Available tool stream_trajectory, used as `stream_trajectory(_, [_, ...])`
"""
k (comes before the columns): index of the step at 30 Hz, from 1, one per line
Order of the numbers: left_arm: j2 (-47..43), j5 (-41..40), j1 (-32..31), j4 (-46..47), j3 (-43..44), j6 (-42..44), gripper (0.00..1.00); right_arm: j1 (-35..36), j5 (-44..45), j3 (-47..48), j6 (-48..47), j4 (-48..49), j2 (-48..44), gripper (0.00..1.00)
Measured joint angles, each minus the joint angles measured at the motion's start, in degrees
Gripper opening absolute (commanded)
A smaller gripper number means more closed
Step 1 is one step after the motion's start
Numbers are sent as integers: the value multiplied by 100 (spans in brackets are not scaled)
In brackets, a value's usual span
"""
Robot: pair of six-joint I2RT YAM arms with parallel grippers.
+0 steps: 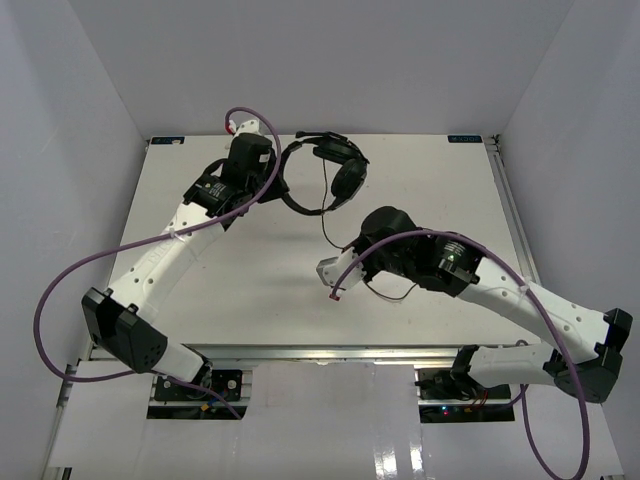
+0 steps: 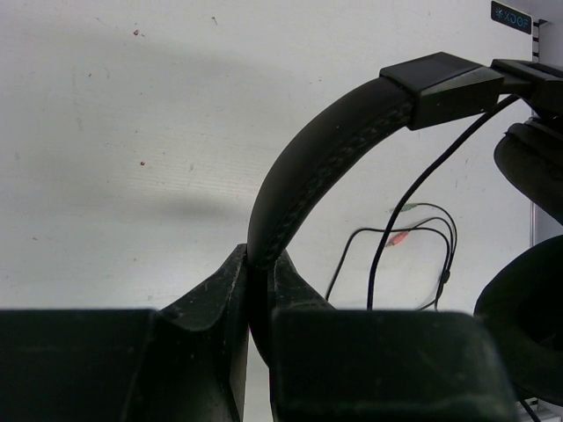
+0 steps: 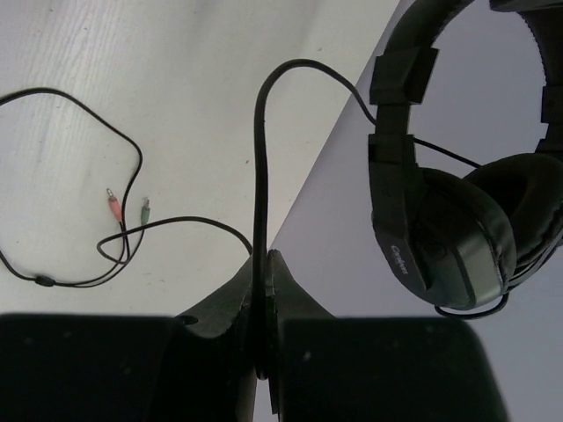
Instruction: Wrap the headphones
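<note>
left hand (image 2: 259, 286) pinching stitched arched headband (image 2: 308, 167) | right hand (image 3: 262, 281) pinching thin black cord (image 3: 260, 141)

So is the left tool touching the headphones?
Touching. In the left wrist view, the left tool pinches the headphones by the band, with no gap.

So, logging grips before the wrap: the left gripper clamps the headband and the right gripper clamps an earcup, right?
Not quite: the right gripper is shut on the thin cord instead, as the right wrist view shows. The left gripper does clamp the headband.
</note>
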Motion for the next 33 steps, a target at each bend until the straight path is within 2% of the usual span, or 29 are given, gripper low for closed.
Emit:
stream_trajectory(3, [-8, 21, 0, 231, -252, 1, 0, -2, 30, 475, 80, 74, 188, 8])
stream_trajectory(8, [-60, 94, 0, 558, -1185, 19, 0, -2, 84, 1124, 173, 351, 298, 8])
stream_trajectory(13, [-206, 301, -10, 721, -1937, 21, 0, -3, 165, 1447, 240, 429, 500, 8])
stream_trajectory(21, [-791, 486, -15, 1052, -2423, 369, 0, -106, 116, 1636, 399, 544, 846, 8])
stream_trajectory(33, [-1809, 1259, -162, 1637, -3041, 1161, 0, -604, -901, 2674, 1175, 452, 1586, 8])
